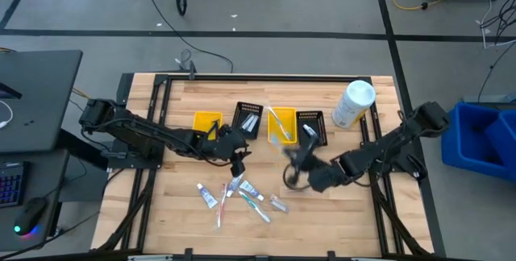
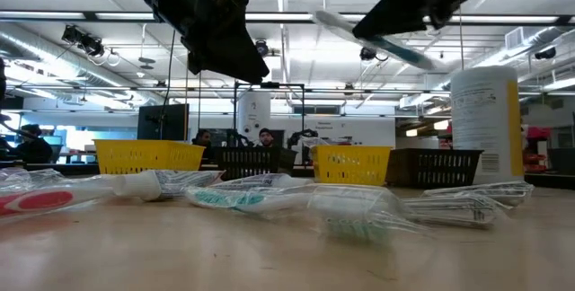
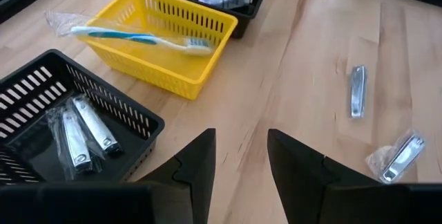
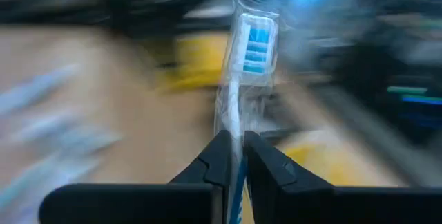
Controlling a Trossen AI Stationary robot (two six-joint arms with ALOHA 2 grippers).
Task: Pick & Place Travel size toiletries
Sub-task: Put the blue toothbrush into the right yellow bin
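My right gripper (image 4: 235, 156) is shut on a plastic-wrapped white and blue toothbrush (image 4: 250, 51) and hangs above the table (image 1: 355, 196), in front of the right-hand bins. In the low view the toothbrush (image 2: 373, 38) slants under that gripper, high over the table. My left gripper (image 3: 242, 165) hangs open over the table's middle (image 1: 235, 163), holding nothing, near the left-hand bins. Several wrapped toothbrushes and small tubes (image 1: 238, 196) lie in a loose heap on the near part of the table. My right gripper pinches the toothbrush's handle (image 4: 233, 122) between its two fingers. The brush head (image 4: 257, 44) sticks out beyond the fingertips, so the fingers lie along the brush. The toothbrush, still in its clear wrapper, is lifted clear of the table.
A row of small bins stands at mid-table: yellow (image 1: 207, 122), black (image 1: 247, 118), yellow (image 1: 281, 124), black (image 1: 310, 126). One yellow bin (image 3: 110, 58) holds a toothbrush, and a black one (image 3: 41, 92) holds nail clippers. A big white bottle (image 1: 353, 104) stands at the far right. Loose clippers (image 3: 357, 91) lie on the wood.
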